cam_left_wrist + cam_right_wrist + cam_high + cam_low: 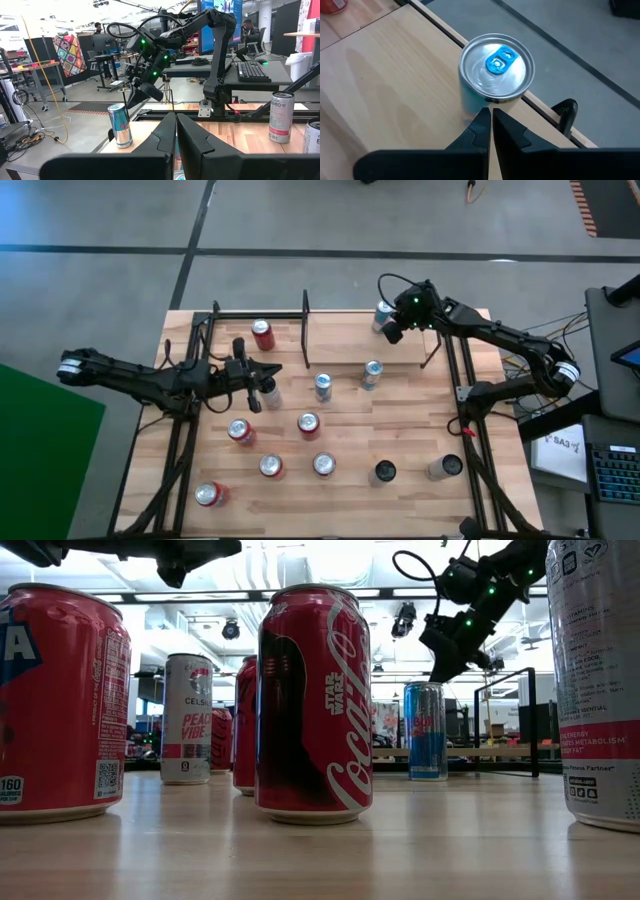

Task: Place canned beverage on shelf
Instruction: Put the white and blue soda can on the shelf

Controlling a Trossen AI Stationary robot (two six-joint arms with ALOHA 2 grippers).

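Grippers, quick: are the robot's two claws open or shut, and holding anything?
Left gripper: shut, holding nothing.
Right gripper: shut, holding nothing, just above the blue-tab can on the shelf.

Blue can [120,125] upright at shelf [145,131] corner, right pincer [131,101] just above, left pincer [176,131] closed.

Twelve drink cans stand in all (counted from overhead): five red cola cans [262,333], three slim blue-and-silver cans [322,386], one dark-topped can [383,472], and three pale silver or white cans [443,468] whose labels cannot be read from above. There is one shelf [340,337], one bench [410,430] and two robot arms [140,378].
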